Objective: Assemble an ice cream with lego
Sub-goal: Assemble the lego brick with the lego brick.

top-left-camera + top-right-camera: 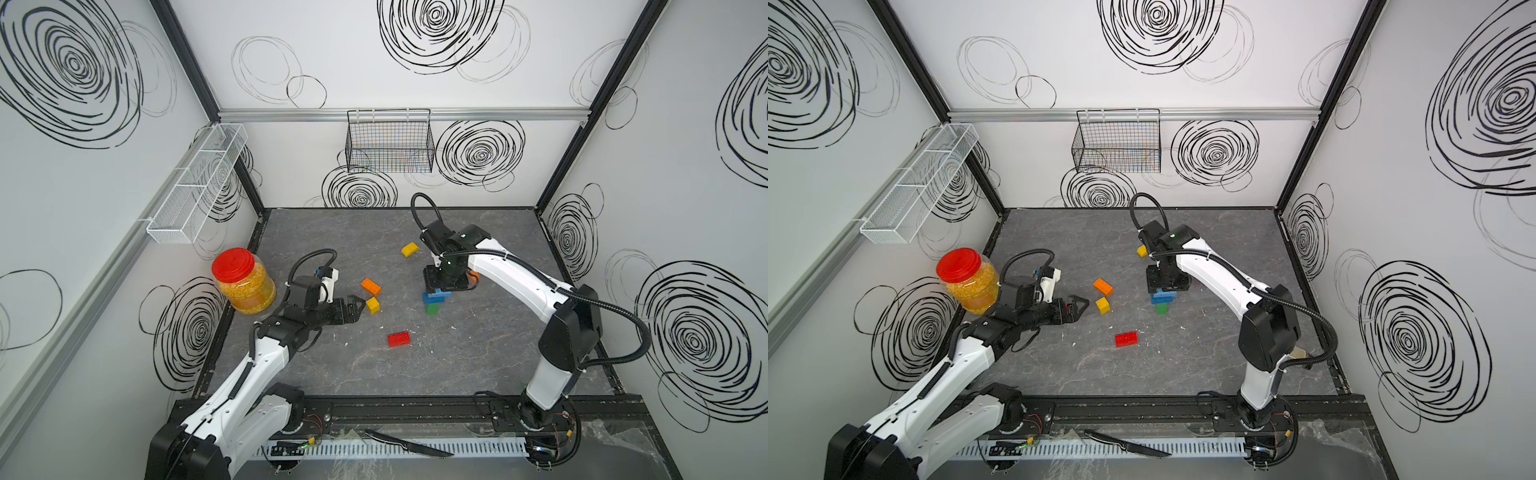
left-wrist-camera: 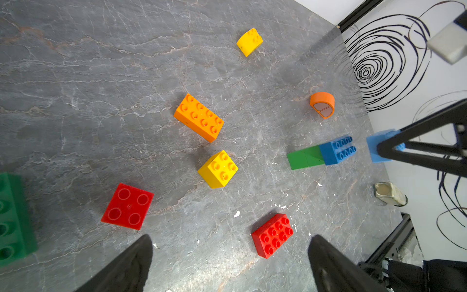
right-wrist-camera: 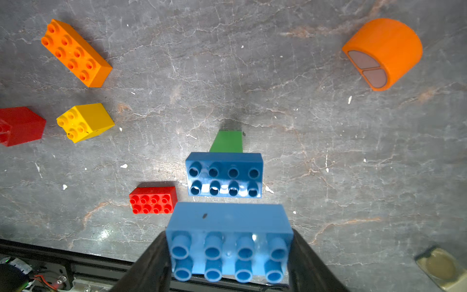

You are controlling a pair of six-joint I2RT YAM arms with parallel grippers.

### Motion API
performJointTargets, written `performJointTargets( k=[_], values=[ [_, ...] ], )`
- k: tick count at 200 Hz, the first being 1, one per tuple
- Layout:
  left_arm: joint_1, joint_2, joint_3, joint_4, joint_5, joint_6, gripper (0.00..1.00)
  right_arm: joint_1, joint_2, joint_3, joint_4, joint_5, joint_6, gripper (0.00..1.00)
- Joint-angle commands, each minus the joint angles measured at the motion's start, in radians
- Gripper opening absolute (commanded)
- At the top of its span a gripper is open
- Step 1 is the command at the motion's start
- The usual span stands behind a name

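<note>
Held blue brick (image 3: 227, 220) spans right pincer (image 3: 228, 237) lengthwise, parallel to stacked blue brick (image 3: 224, 174); left pincer (image 2: 231, 240) wide.

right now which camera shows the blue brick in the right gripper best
The right wrist view: the held blue brick fills the foreground, eight studs showing, clamped in the right gripper. The left wrist view shows part of it behind the gripper. In both top views the gripper hides most of it.
</note>
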State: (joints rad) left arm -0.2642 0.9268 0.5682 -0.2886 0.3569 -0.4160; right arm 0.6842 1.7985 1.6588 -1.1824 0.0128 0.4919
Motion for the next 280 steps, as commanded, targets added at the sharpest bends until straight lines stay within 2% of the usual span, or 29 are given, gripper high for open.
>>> performJointTargets(
  k=[1,71,280],
  values=[
    [-0.005,0.007,0.000,0.028,0.001,-0.001,0.99,-0.013,0.041,0.060,-0.076,-0.011,-0.051,0.52],
    [-0.004,0.017,0.000,0.029,0.007,-0.001,0.99,-0.031,0.122,0.117,-0.099,-0.020,-0.038,0.53],
    [0.000,0.013,0.000,0.029,0.004,0.000,0.99,-0.002,0.153,0.106,-0.063,-0.027,-0.028,0.53]
  ],
)
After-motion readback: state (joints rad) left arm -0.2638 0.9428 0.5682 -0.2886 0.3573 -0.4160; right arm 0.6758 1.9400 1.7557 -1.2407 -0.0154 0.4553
